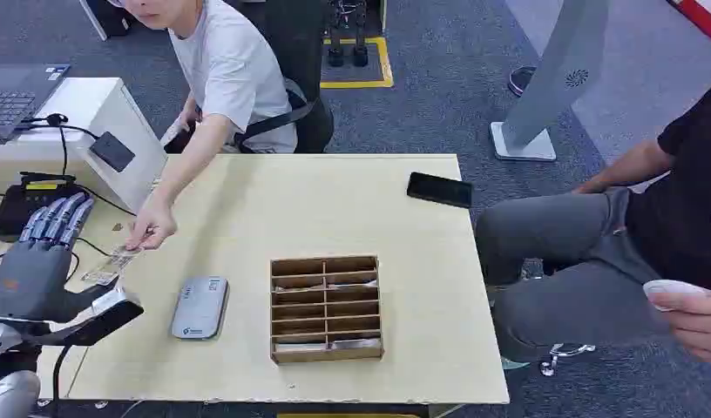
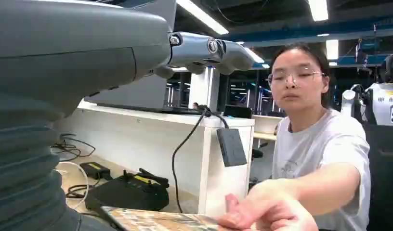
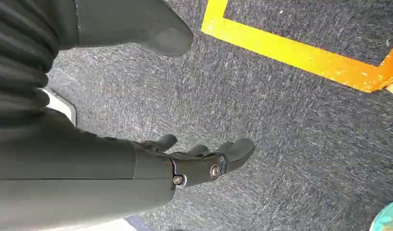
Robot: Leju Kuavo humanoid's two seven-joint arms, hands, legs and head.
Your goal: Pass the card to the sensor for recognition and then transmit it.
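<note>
A person in a white T-shirt reaches across the table's left edge, and their hand (image 1: pixel 152 228) holds a printed card (image 1: pixel 111 264) by its far end. The card's near end lies by the palm of my left hand (image 1: pixel 38 261), whose fingers (image 1: pixel 60 216) stand straight and apart, not closed on it. The left wrist view has the card (image 2: pixel 156 220) low under my extended fingers (image 2: pixel 204 48), with the person's fingers (image 2: pixel 262 216) on it. The grey sensor pad (image 1: pixel 199 306) lies on the table to the right of my left hand. My right hand (image 3: pixel 204 161) hangs over the carpet and holds nothing.
A wooden slotted organizer (image 1: pixel 326 307) stands mid-table and a black phone (image 1: pixel 439 189) lies at the far right. A white box with a black reader (image 1: pixel 112 150), a black device with cables (image 1: pixel 30 200) and a laptop (image 1: pixel 12 96) crowd the left. Another person (image 1: pixel 596 252) sits at right.
</note>
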